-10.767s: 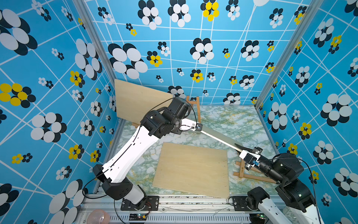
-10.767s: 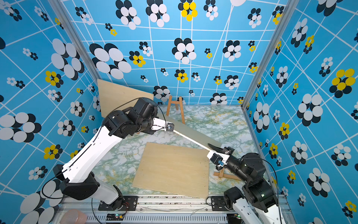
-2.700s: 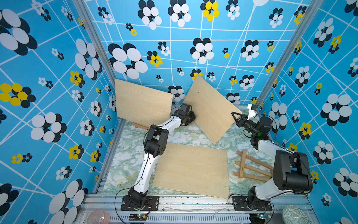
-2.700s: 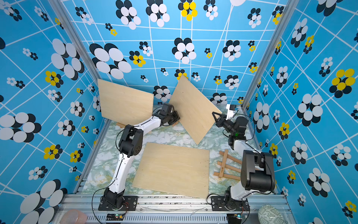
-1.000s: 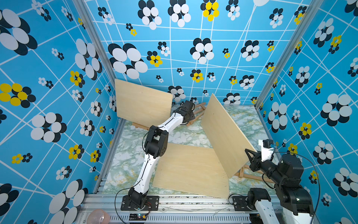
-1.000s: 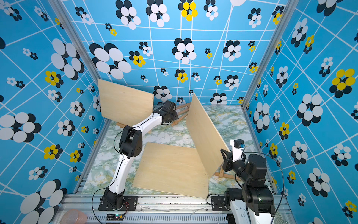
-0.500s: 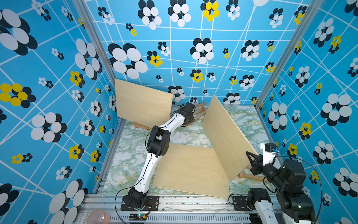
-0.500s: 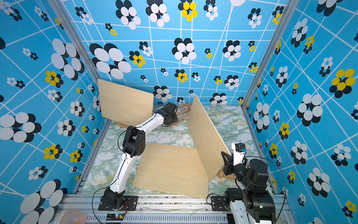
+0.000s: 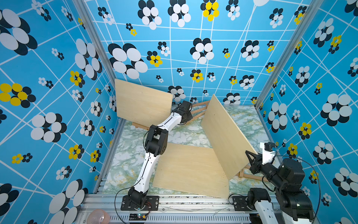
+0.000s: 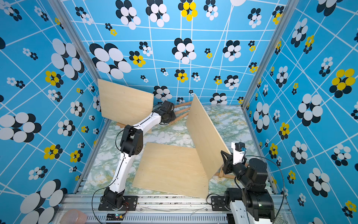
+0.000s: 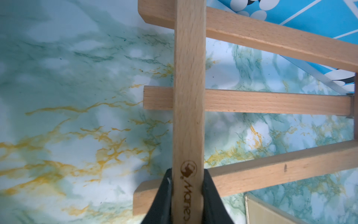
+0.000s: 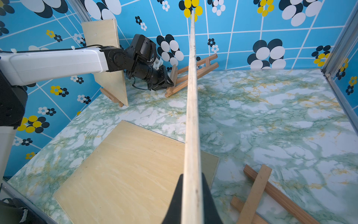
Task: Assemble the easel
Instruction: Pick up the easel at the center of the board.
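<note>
Easel crossbar between left jaws; board between right jaws.

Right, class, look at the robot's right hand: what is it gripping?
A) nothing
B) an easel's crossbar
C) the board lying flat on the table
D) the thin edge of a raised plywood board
D: in the right wrist view the right hand clamps the thin edge of the raised plywood board; the easel crossbar sits in the left hand.
</note>
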